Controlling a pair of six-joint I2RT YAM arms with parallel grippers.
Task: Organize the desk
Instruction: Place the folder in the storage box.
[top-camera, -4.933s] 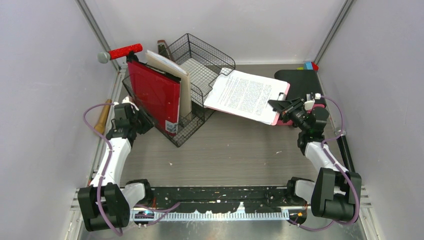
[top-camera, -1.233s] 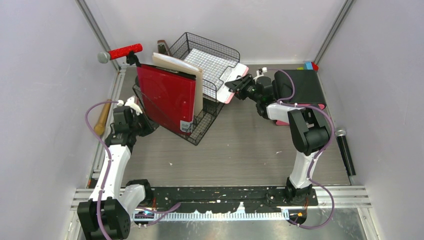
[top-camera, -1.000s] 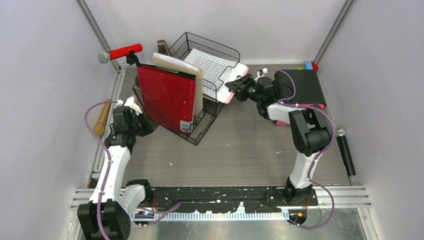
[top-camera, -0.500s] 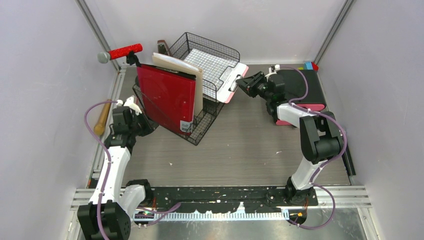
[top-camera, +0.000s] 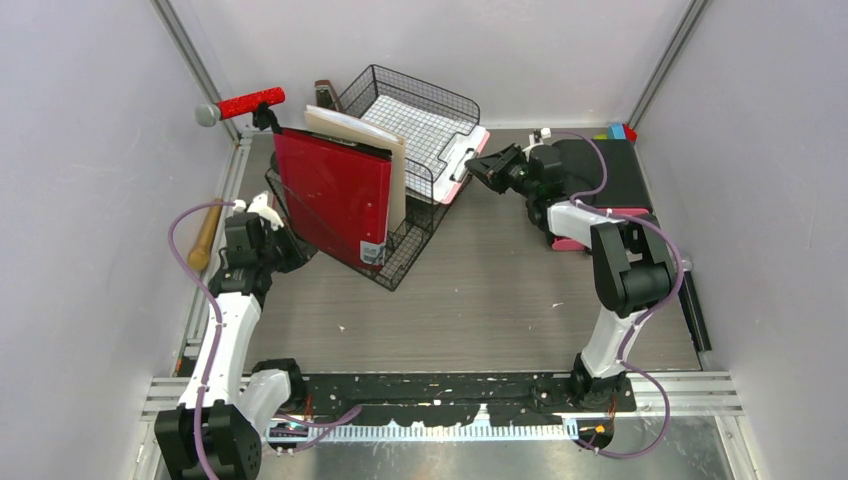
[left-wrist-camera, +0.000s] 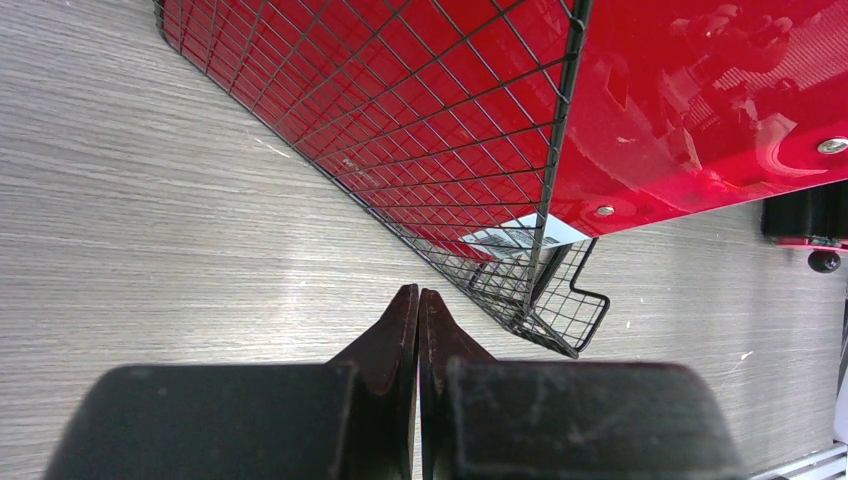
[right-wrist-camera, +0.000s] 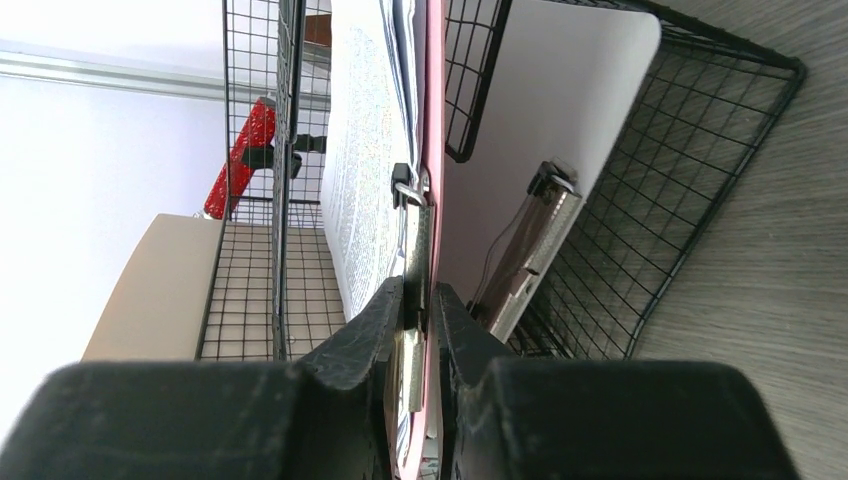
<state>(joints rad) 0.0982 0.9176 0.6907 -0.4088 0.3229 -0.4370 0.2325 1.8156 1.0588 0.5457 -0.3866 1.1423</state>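
Near the middle of the table's (top-camera: 480, 290) far edge: right fingers (right-wrist-camera: 370, 330) are pinched narrow on the metal clip (right-wrist-camera: 413, 225) of the pink clipboard (top-camera: 468, 155). The board lies mostly in the top tray of the wire rack (top-camera: 405, 88), with the clip end sticking out past the rim. Left fingers (left-wrist-camera: 385, 335) are shut and empty, well above the table by the rack's near corner and the red binder (top-camera: 335, 195). My read: seat the board. Slide it flat along the tray, don't lift the clip end, and release only once it's inside the rim. The rack looks light and may skid.
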